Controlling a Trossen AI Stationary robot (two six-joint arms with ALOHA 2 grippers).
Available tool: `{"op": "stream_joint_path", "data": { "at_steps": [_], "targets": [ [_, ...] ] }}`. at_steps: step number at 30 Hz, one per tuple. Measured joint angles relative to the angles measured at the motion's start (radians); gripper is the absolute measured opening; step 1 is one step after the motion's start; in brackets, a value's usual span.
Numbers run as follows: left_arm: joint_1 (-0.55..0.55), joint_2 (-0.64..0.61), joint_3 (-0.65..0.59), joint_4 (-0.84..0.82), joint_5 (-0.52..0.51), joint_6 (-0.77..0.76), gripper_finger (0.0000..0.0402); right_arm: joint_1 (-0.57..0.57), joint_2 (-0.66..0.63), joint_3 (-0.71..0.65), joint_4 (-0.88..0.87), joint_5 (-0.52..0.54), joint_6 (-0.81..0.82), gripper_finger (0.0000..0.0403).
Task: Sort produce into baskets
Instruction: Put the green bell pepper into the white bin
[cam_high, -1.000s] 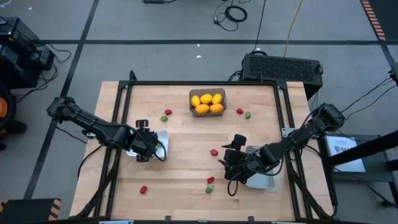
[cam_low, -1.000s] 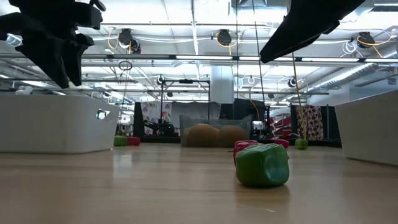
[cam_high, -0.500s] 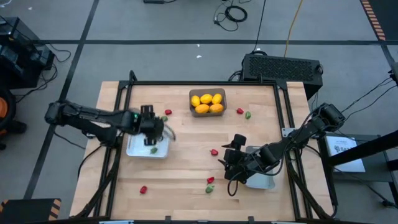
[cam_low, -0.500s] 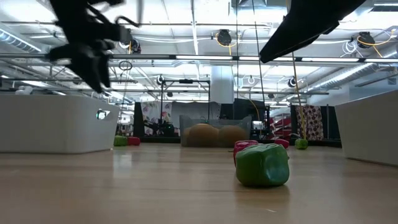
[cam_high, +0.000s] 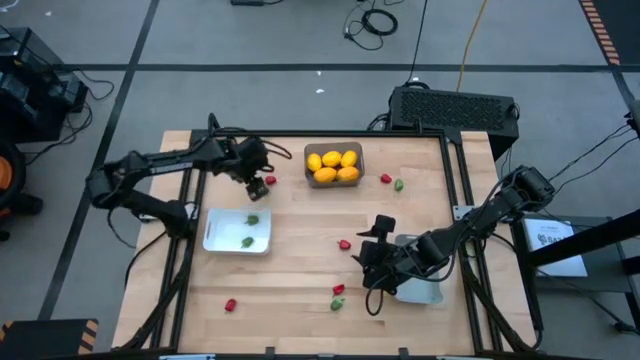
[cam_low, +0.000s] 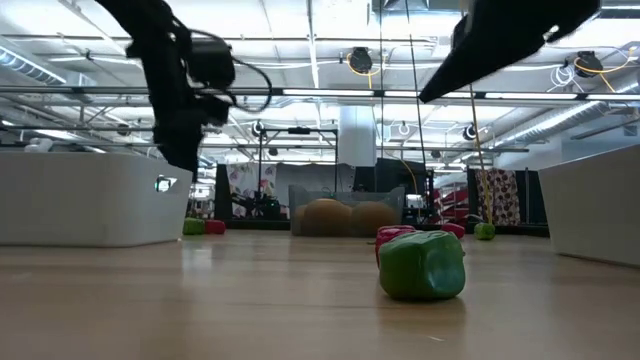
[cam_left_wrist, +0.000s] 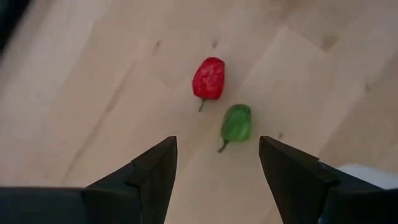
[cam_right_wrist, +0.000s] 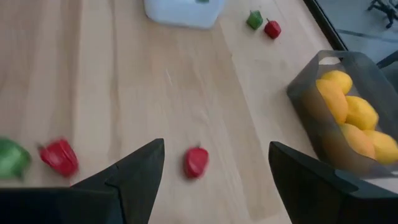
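My left gripper (cam_high: 255, 168) is open and empty, above the table left of the dark grey basket (cam_high: 333, 150) of yellow and orange fruits. In the left wrist view its fingers (cam_left_wrist: 217, 148) stand short of a red piece (cam_left_wrist: 209, 78) and a green piece (cam_left_wrist: 236, 122) lying on the wood. The left white basket (cam_high: 222, 232) holds two green pieces (cam_high: 251, 219). My right gripper (cam_high: 371, 266) is open and empty beside the right white basket (cam_high: 418, 291). In its wrist view (cam_right_wrist: 216, 152) a red piece (cam_right_wrist: 196, 162) lies ahead of its fingers.
Loose pieces lie on the table: red (cam_high: 344, 243), red (cam_high: 339, 289) with green (cam_high: 337, 303), red (cam_high: 231, 304) near the front, and red (cam_high: 386, 178) with green (cam_high: 398, 185) right of the dark basket. A black frame (cam_high: 200, 160) rims the table.
My left gripper has gone from over the left white basket toward the table's far edge and a little right, and now stands over the red and green pair left of the dark basket. The white basket it left shows two green pieces.
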Motion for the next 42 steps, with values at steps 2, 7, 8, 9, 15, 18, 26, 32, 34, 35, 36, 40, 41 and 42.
{"op": "stream_joint_path", "data": {
  "at_steps": [2,7,8,9,15,18,26,32,34,35,36,40,41,42],
  "targets": [
    [0.012,0.046,0.0,0.023,0.05,-0.063,0.0235,0.0,0.0,0.0,-0.044,0.0,-0.015,0.0279],
    [0.015,0.132,0.0,0.098,0.162,-0.293,0.0235,0.0,0.0,0.0,-0.155,0.004,-0.034,0.0279],
    [0.011,0.145,0.0,0.102,0.162,-0.327,0.0235,0.0,0.0,0.0,-0.169,0.004,-0.023,0.0279],
    [0.007,0.156,0.0,0.11,0.161,-0.353,0.0235,0.0,0.0,0.0,-0.181,0.004,-0.008,0.0279],
    [0.005,0.19,0.0,0.112,0.097,-0.407,0.0235,0.022,0.0,0.0,-0.19,0.0,-0.016,0.0279],
    [0.003,0.192,0.0,0.112,0.074,-0.405,0.0235,0.029,0.0,0.0,-0.188,0.0,-0.062,0.0279],
    [-0.029,0.192,0.0,0.12,0.067,-0.238,0.0235,0.0,0.0,0.0,-0.11,0.007,-0.205,0.0279],
    [-0.052,0.192,0.0,0.121,0.063,-0.151,0.0235,-0.022,0.0,0.0,-0.076,-0.001,-0.219,0.0279],
    [-0.054,0.199,0.0,0.123,0.06,-0.144,0.0235,-0.023,0.0,0.0,-0.076,-0.003,-0.207,0.0279],
    [-0.054,0.207,0.0,0.123,0.06,-0.143,0.0235,-0.023,0.0,0.0,-0.076,-0.011,-0.198,0.0279],
    [-0.054,0.219,0.0,0.122,0.059,-0.143,0.0235,-0.023,0.0,0.0,-0.075,-0.025,-0.191,0.0279],
    [-0.054,0.273,0.0,0.12,0.059,-0.096,0.0235,-0.022,0.0,0.0,-0.076,-0.055,-0.164,0.0279],
    [-0.053,0.283,0.0,0.119,0.065,-0.088,0.0235,-0.022,0.0,0.0,-0.076,-0.058,-0.157,0.0279],
    [-0.054,0.292,0.0,0.119,0.065,-0.075,0.0235,-0.021,0.0,0.0,-0.076,-0.064,-0.15,0.0279]
  ]
}}
